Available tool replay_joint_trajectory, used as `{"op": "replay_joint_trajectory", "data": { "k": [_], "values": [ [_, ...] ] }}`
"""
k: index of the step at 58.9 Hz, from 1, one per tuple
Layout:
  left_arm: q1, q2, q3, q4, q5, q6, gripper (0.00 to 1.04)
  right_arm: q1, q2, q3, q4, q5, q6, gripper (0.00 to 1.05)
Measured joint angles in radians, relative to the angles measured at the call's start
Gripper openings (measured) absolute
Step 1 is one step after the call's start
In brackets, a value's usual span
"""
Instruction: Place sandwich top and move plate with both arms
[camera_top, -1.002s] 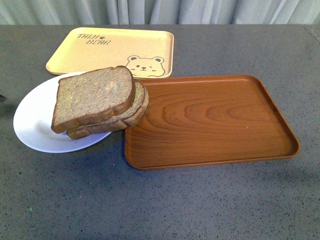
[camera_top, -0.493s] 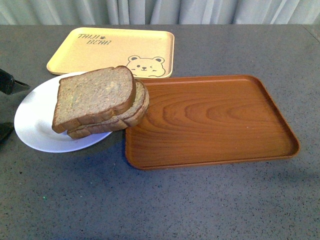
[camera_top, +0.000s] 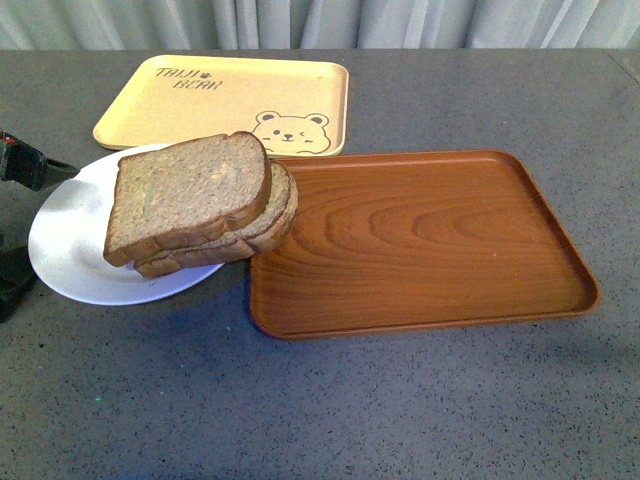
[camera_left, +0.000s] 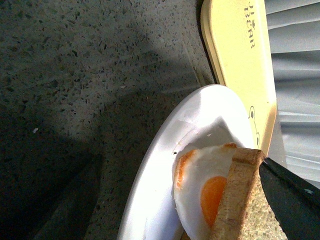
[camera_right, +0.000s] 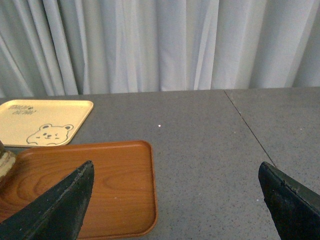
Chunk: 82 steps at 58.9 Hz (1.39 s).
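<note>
The sandwich top (camera_top: 190, 195), a brown speckled slice with a dark crust, lies on a stack over a second slice (camera_top: 278, 215). The stack rests on the white plate's (camera_top: 70, 250) right side and overhangs the wood tray's left rim. My left gripper (camera_top: 18, 225) is open at the picture's left edge, its dark fingers (camera_top: 25, 165) on either side of the plate's left rim. The left wrist view shows the plate (camera_left: 160, 165), a fried egg (camera_left: 200, 185) under the bread's crust (camera_left: 235, 200), and two black fingers (camera_left: 290, 195). My right gripper (camera_right: 172, 210) hangs open above table and tray, holding nothing.
A brown wood-grain tray (camera_top: 420, 240) lies right of the plate, with nothing on it but the overhanging bread. A yellow bear-print tray (camera_top: 220, 100) sits behind the plate. Pale curtains (camera_right: 150, 45) close off the back of the grey speckled table (camera_top: 350, 400).
My left gripper has come into the front view from the left edge and moved up to the plate's left rim. Plate, bread and trays have not moved.
</note>
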Motion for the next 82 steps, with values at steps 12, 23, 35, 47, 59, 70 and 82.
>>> {"op": "replay_joint_trajectory", "data": {
  "k": [12, 23, 35, 47, 59, 70, 82],
  "values": [
    [-0.007, 0.007, -0.016, 0.025, 0.013, -0.005, 0.96, 0.000, 0.000, 0.000, 0.000, 0.000, 0.000, 0.96],
    [-0.018, 0.024, -0.030, 0.055, 0.017, -0.019, 0.96, 0.000, 0.000, 0.000, 0.000, 0.000, 0.000, 0.96],
    [-0.019, 0.053, -0.041, 0.079, 0.038, -0.022, 0.60, 0.000, 0.000, 0.000, 0.000, 0.000, 0.000, 0.96],
    [-0.021, 0.068, -0.050, 0.108, 0.044, -0.010, 0.21, 0.000, 0.000, 0.000, 0.000, 0.000, 0.000, 0.96],
    [-0.021, 0.064, -0.067, 0.135, 0.057, 0.010, 0.02, 0.000, 0.000, 0.000, 0.000, 0.000, 0.000, 0.96],
    [-0.021, 0.019, -0.118, 0.136, 0.083, -0.008, 0.02, 0.000, 0.000, 0.000, 0.000, 0.000, 0.000, 0.96],
    [-0.005, -0.074, -0.134, 0.021, 0.119, -0.063, 0.02, 0.000, 0.000, 0.000, 0.000, 0.000, 0.000, 0.96]
  ]
}}
